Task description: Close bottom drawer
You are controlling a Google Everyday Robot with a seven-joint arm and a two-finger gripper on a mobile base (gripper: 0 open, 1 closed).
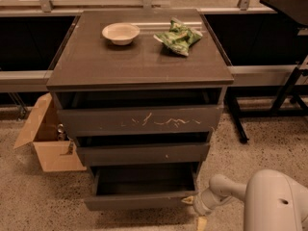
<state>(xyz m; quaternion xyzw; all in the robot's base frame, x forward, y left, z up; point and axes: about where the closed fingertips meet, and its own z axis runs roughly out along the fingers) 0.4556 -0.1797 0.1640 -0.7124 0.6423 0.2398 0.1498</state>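
Note:
The bottom drawer (139, 201) of the dark grey-brown cabinet stands pulled out a little, its plain front panel low in the view and its empty inside showing. My gripper (195, 211) is at the drawer front's right corner, low on the floor side, at the end of my white arm (226, 189). One yellowish fingertip (187, 199) touches or nearly touches the panel's right end, another (201, 223) points down.
The scratched top drawer front (139, 121) and middle front (142, 153) sit above. A white bowl (121, 33) and a green bag (179, 36) lie on the cabinet top. An open cardboard box (45, 138) stands at the left. A black table leg (284, 95) stands at the right.

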